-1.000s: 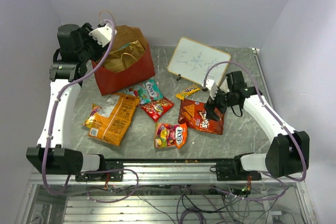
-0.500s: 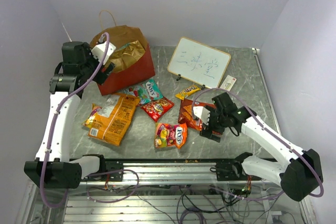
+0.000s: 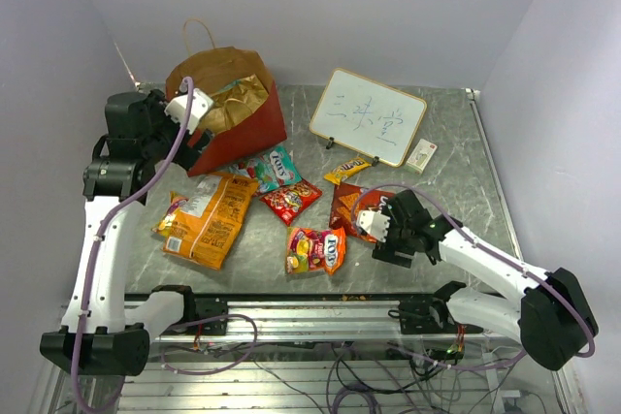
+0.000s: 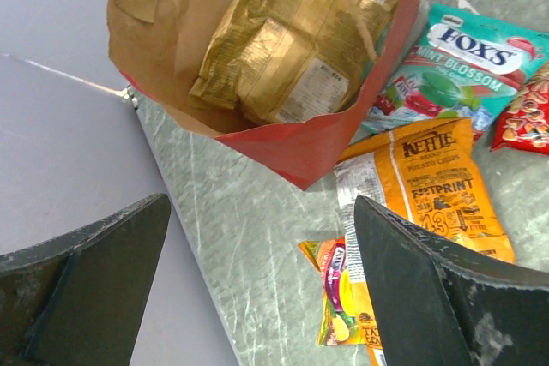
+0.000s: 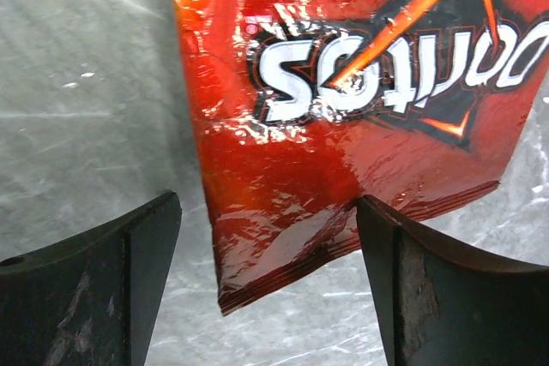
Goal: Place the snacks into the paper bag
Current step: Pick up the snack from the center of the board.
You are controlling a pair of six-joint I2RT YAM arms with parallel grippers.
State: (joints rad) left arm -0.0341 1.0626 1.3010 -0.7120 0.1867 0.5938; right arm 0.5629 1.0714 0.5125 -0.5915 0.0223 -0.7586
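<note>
Two grippers, both jaws apart, nothing held.

Top view: left gripper (image 3: 202, 128) sits at the near-left edge of the paper bag (image 3: 247, 135), close to its mouth. Tan chip bag (image 3: 238, 94) lies inside the bag, just beyond the gripper. Orange Kettle bag (image 3: 207, 218) lies on the table (image 3: 456, 191) nearer the bases than this gripper; teal Fox's pack (image 3: 275, 167) and red candy pack (image 3: 289, 201) are to its right. Right gripper (image 3: 369, 223) is low over the near edge of the Doritos bag (image 3: 347, 203). Multicolour candy pack (image 3: 315, 249) is just to its left, small yellow pack (image 3: 346, 170) beyond it.

Left wrist view: fingers (image 4: 94, 289) wide, bare table between them, bag mouth ahead.

Right wrist view: fingers (image 5: 94, 280) wide, the Doritos corner between them. Contact with the right finger: cannot tell.
</note>
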